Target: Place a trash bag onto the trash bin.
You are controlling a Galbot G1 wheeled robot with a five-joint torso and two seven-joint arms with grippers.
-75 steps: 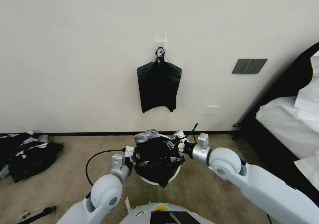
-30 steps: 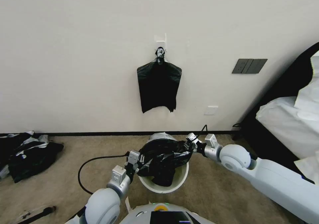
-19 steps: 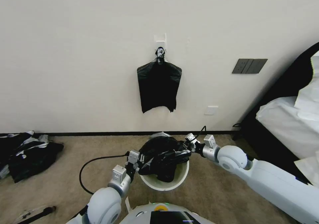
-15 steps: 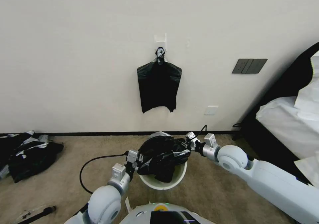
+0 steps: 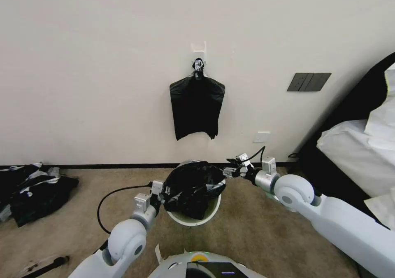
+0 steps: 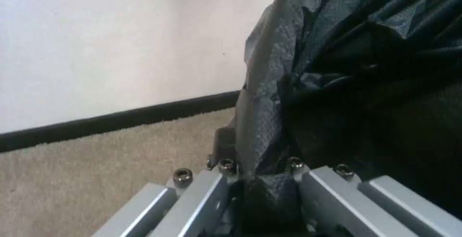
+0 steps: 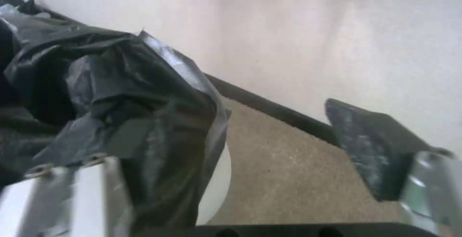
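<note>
Room: beige carpet [image 5: 263, 237] under a plain white wall [image 5: 94, 72] with a dark baseboard [image 5: 103, 166]; a bed [image 5: 362, 146] with white bedding at the right edge.
Wall: a flat bundle [image 5: 197, 111] of black bags hangs from a hook [image 5: 198, 50]; a dark switch plate [image 5: 308, 81] to its right, a white outlet [image 5: 261, 136] lower down.
Floor, left: a black-and-white cloth heap [image 5: 31, 187] against the baseboard.
Bin [image 5: 193, 218]: cream-white, upright on the carpet close to the wall, between the two arms.
Bag [image 5: 191, 185]: glossy black film, crumpled over the bin mouth; it covers the far rim and the sides, and part hangs down inside, while the near rim and inner wall show bare.
Left hand [image 5: 161, 192]: at the bin's left rim, fingers pressed together on a fold of the bag; in the left wrist view the film [image 6: 265, 146] runs down between the fingers.
Right hand [image 5: 230, 171]: just right of the bin's far rim, fingers spread; in the right wrist view one dark pad [image 7: 370, 146] stands clear over the carpet, the other finger lies against the bag [image 7: 120, 121], nothing pinched.
Cable [image 5: 108, 199]: black loop from the left wrist back to the arm.
</note>
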